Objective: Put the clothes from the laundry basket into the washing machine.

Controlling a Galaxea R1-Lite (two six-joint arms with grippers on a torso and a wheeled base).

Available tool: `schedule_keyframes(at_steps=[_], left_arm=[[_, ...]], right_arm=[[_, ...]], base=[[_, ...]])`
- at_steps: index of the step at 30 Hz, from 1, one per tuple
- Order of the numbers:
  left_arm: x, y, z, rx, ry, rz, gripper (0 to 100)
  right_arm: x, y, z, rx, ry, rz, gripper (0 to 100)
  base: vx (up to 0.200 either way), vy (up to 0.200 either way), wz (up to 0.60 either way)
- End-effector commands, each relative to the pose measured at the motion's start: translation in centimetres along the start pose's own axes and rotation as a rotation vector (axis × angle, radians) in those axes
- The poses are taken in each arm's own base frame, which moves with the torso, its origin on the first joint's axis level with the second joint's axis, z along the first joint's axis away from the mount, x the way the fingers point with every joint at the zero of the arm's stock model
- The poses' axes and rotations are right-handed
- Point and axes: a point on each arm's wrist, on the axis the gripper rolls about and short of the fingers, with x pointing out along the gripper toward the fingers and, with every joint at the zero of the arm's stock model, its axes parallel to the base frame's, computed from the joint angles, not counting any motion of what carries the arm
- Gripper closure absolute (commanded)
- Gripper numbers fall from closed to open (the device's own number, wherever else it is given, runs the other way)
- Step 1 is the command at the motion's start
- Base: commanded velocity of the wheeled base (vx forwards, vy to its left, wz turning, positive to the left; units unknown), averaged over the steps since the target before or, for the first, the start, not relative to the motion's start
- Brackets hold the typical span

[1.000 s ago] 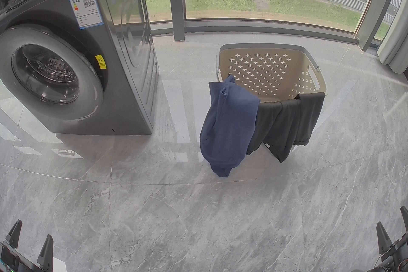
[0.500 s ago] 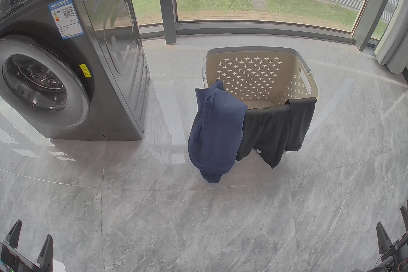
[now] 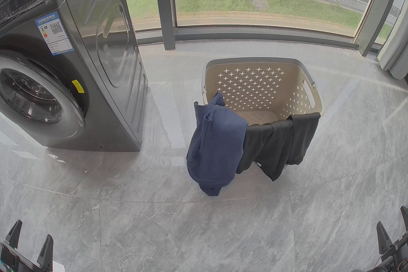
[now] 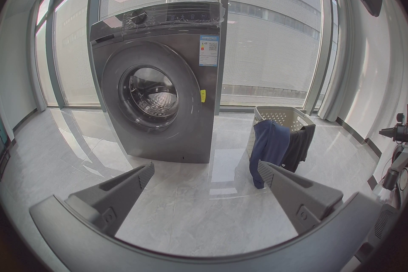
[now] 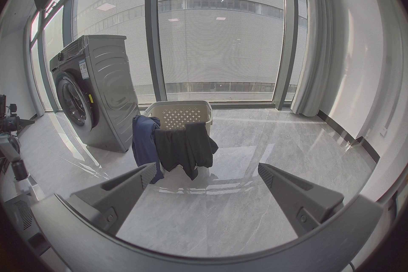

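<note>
A laundry basket [image 3: 259, 60] has a blue garment [image 3: 216, 145] and a dark garment [image 3: 276, 141] draped over its near rim; the washing machine [image 3: 97, 52] stands to its left. Well short of the basket, the left end effector [image 3: 32, 231] and right end effector [image 3: 391, 217] gape wide, empty.

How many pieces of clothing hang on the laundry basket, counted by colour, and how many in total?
blue garment: 1
dark grey garment: 1, as far as the folds show
Total: 2, both draped over the near rim of the laundry basket.
</note>
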Motion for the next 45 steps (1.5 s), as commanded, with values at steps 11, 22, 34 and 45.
schedule_keyframes(at_steps=[11, 22, 34, 45], left_arm=[[0.04, 0.03, -0.52, 0.000, 0.006, 0.000, 0], [0.04, 0.03, -0.52, 0.000, 0.006, 0.000, 0], [0.04, 0.03, -0.52, 0.000, 0.006, 0.000, 0], [0.04, 0.03, -0.52, 0.000, 0.006, 0.000, 0]], right_arm=[[0.00, 0.01, -0.49, 0.000, 0.000, 0.001, 0], [0.00, 0.01, -0.49, 0.000, 0.000, 0.001, 0], [0.00, 0.01, -0.49, 0.000, 0.000, 0.001, 0], [0.00, 0.01, -0.49, 0.000, 0.000, 0.001, 0]], base=[[0.000, -0.091, 0.00], [0.000, -0.145, 0.00], [0.000, -0.067, 0.00], [0.164, 0.000, 0.00]])
